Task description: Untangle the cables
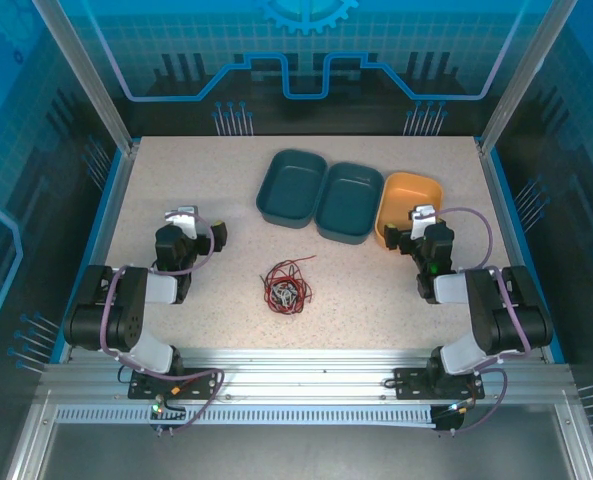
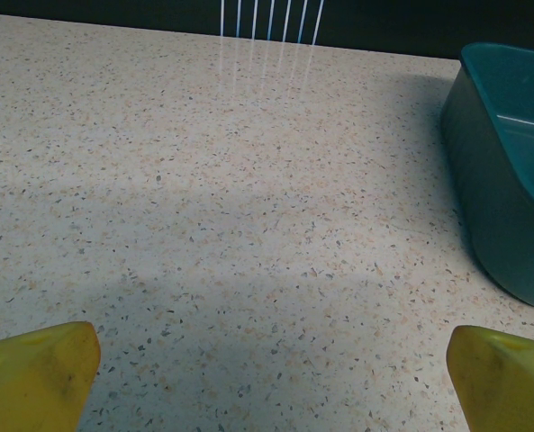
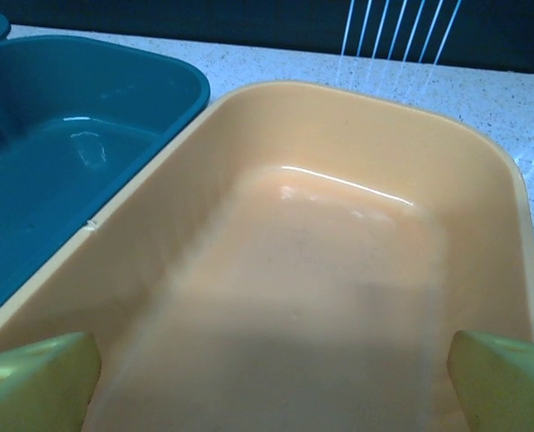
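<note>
Top view: cables point(image 1: 287, 288) lie in one tangled heap (red most visible), left of and nearer than the orange tray point(image 1: 413, 192). The left gripper point(image 1: 186, 216) is well left of that tray.
Left wrist: jaws spread.
Right wrist: right gripper point(image 3: 274, 369), jaws spread, above that tray.

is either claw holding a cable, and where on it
Nothing is held: left claw and right claw are open, and the cables lie tangled on the table.

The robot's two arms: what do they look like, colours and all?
Both the left arm and right arm are chunky black joints with white links, each trailed by a thick purple cable. A white cap tops each wrist. The left end effector and right end effector end in yellow wedge-shaped fingers.
</note>
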You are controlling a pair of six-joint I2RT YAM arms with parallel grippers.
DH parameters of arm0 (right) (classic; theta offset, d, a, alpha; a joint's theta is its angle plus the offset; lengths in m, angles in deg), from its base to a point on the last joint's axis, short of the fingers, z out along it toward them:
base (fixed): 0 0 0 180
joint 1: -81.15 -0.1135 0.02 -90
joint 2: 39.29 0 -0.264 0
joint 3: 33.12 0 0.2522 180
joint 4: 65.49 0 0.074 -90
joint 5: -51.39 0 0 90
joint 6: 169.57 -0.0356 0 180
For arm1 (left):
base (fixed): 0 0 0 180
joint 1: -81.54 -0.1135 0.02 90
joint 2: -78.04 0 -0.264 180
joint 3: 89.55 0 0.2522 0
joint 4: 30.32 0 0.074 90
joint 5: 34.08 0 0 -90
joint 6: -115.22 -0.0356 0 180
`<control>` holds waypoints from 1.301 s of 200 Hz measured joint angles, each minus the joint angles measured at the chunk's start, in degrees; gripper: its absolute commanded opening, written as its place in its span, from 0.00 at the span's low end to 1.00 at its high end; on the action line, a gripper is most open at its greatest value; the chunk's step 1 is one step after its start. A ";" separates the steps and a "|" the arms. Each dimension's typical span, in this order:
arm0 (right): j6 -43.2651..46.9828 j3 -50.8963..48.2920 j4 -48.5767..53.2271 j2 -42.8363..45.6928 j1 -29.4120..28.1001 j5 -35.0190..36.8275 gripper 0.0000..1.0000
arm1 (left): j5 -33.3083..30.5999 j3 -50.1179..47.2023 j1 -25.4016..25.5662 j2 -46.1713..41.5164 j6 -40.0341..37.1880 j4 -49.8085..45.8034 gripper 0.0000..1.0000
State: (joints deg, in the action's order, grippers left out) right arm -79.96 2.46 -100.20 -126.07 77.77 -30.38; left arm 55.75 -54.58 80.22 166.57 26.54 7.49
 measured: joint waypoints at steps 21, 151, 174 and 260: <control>0.02 1.31 4.42 3.34 -0.15 0.39 1.00 | 0.00 0.85 0.00 -1.29 0.00 -3.04 0.99; -8.02 7.67 38.93 26.08 -11.52 15.26 1.00 | -4.39 3.28 0.04 -23.47 8.31 -17.35 0.99; -11.72 9.60 46.18 28.79 -16.37 18.80 1.00 | -3.63 4.44 1.20 -26.08 13.25 -19.87 0.99; -26.93 20.35 70.38 29.33 -34.99 28.87 1.00 | -3.50 5.79 18.99 -30.45 21.86 -35.21 0.99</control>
State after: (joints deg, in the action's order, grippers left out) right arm -106.88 22.81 -29.82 -96.74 42.78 -1.50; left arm 52.26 -48.79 99.21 136.12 48.40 -27.72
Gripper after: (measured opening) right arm 0.997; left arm 0.993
